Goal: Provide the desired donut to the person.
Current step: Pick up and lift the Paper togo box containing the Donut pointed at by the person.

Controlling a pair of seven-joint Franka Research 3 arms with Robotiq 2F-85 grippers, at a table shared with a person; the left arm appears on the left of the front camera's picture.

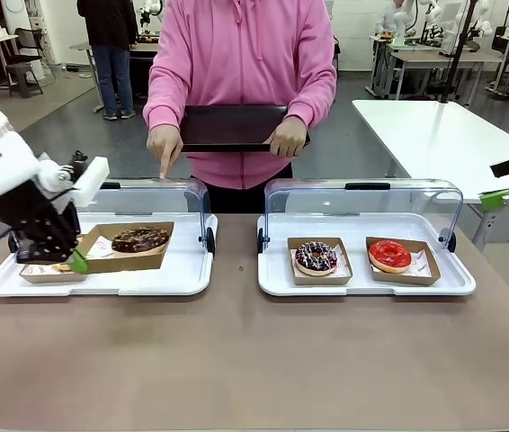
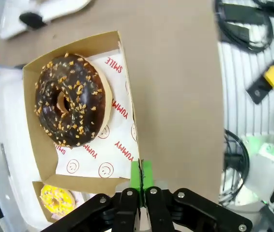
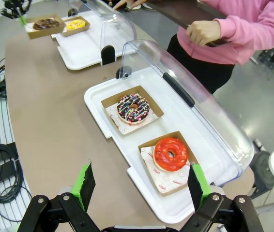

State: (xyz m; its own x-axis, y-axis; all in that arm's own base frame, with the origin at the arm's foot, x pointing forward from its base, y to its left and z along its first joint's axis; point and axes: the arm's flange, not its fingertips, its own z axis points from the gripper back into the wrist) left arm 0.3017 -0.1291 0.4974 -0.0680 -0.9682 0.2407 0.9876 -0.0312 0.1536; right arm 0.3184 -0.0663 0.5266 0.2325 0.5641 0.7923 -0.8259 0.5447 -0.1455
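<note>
A smooth brown table (image 1: pixel 236 360) carries two white plastic trays, each with a clear domed lid tipped back at its far edge. The person (image 1: pixel 245 54) in a pink hooded sweatshirt stands past the table's far edge. They hold a flat dark rectangular tray (image 1: pixel 232 126) level and point a finger of one hand (image 1: pixel 165 144) down toward the left white tray (image 1: pixel 187 270).

Held in the air above that tray's left side, an open brown cardboard box (image 1: pixel 120 261) lined with printed paper holds the glossy chocolate ring donut (image 1: pixel 139 239), strewn with pale nut crumbs. The left gripper (image 1: pixel 76 261) is pinched tight on the thin wall at the box's left end. The box's long axis runs parallel to the tray's near edge.

The dark rectangular tray lies beyond the far edge, up past the lid, so I judge the left arm far better placed. The right gripper (image 3: pixel 141 169) hangs near the table's right edge, jaws wide and empty.
</note>
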